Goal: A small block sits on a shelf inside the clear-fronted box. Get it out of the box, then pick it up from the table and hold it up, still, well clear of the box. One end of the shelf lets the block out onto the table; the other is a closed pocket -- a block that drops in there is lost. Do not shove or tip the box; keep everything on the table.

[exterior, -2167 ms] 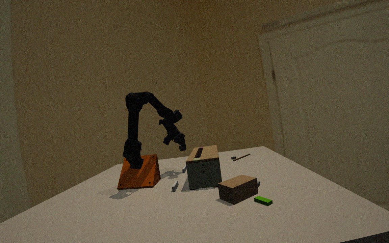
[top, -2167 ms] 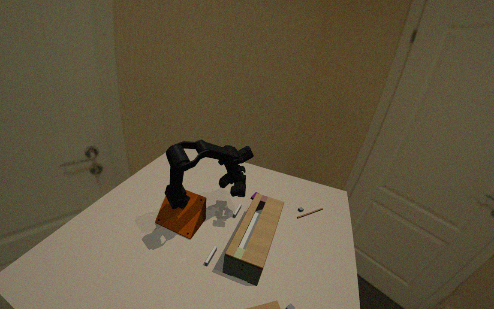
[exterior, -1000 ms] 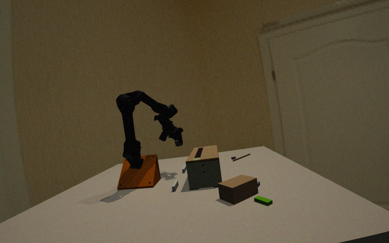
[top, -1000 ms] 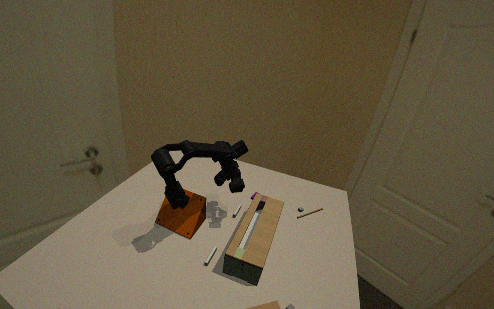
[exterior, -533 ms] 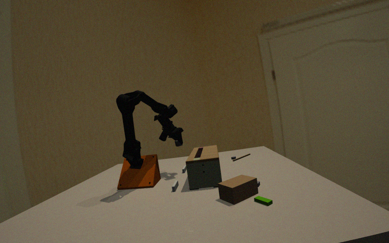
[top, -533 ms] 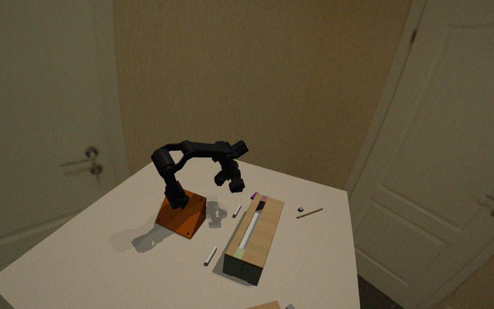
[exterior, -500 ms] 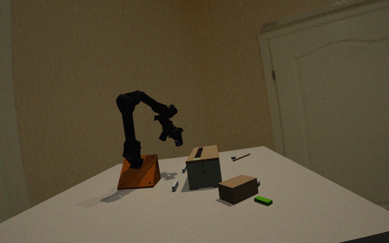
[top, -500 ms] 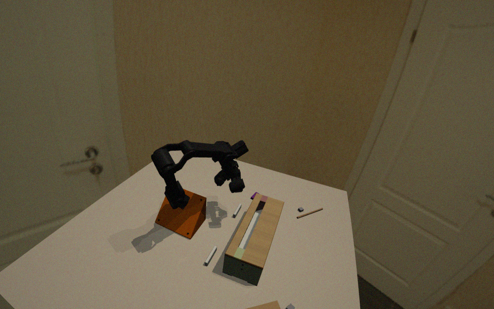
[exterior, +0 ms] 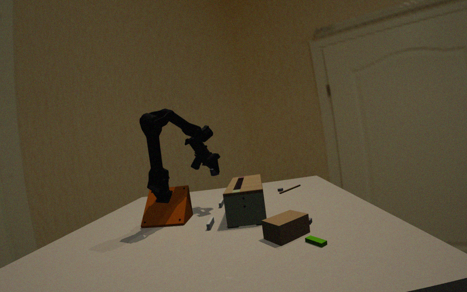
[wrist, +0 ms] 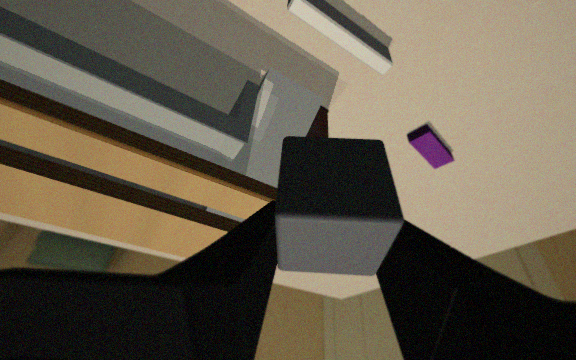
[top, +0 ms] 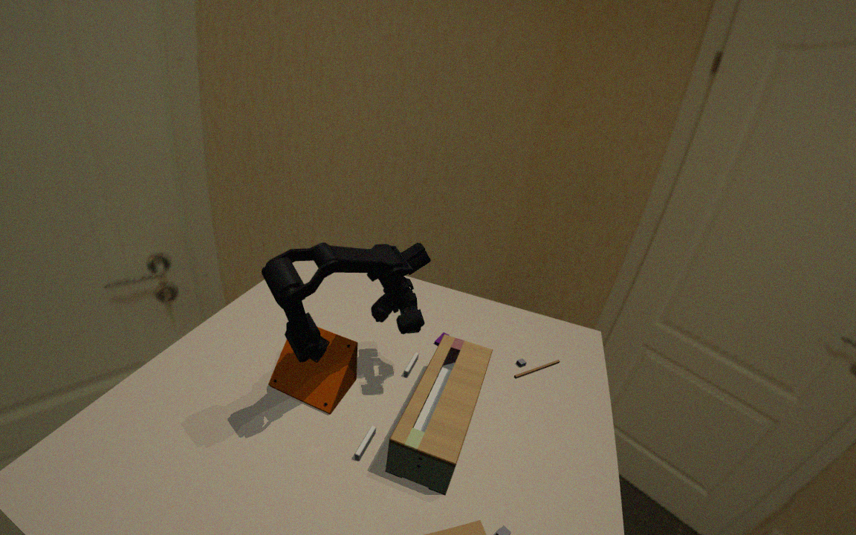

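My gripper (wrist: pixel 324 213) (exterior: pixel 215 172) is shut on a small grey block (wrist: pixel 338 246), whose upper face looks black in the wrist view. The block's edge also shows at the fingertips in the exterior view. The gripper hangs in the air above the table, on the arm's side of the box (top: pixel 472 392) (exterior: pixel 245 208) and higher than its wooden top. The box stands upright, with a long slot in the top. Its open-looking front and inner shelf (wrist: pixel 168 107) show in the wrist view; no block shows on the visible part of the shelf.
Two pale bars (top: pixel 411 364) (top: pixel 364 443) lie before the box. A purple block (wrist: pixel 432 147) lies near its far end. Behind the box are a thin stick (top: pixel 537 369) and a grey piece (top: pixel 521 362). A brown block (exterior: pixel 286 228) and a green block (exterior: pixel 315 241) are nearer the exterior camera.
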Controlling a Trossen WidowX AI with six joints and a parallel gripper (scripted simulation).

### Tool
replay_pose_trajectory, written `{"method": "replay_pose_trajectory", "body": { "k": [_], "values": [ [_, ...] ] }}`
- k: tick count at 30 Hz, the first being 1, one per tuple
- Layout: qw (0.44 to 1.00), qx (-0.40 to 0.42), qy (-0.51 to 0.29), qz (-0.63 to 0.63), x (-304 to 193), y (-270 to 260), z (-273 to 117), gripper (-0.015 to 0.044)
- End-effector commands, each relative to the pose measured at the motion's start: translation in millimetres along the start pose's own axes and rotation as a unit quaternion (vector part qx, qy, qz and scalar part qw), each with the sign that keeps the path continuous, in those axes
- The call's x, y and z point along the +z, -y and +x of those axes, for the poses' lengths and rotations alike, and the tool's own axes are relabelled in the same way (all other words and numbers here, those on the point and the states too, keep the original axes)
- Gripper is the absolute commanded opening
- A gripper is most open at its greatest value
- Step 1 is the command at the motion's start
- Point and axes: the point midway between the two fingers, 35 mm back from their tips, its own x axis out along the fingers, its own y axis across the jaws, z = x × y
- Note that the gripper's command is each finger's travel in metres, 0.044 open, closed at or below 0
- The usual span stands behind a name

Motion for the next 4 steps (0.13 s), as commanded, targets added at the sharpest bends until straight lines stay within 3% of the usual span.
{"method": "replay_pose_trajectory", "body": {
  "k": [1,4],
  "values": [
    [1.000,-0.002,0.000,-0.003,0.3,1.1,-0.5,0.0000],
    [1.000,-0.002,0.000,-0.003,0.3,1.1,-0.5,0.0000]
  ]
}}
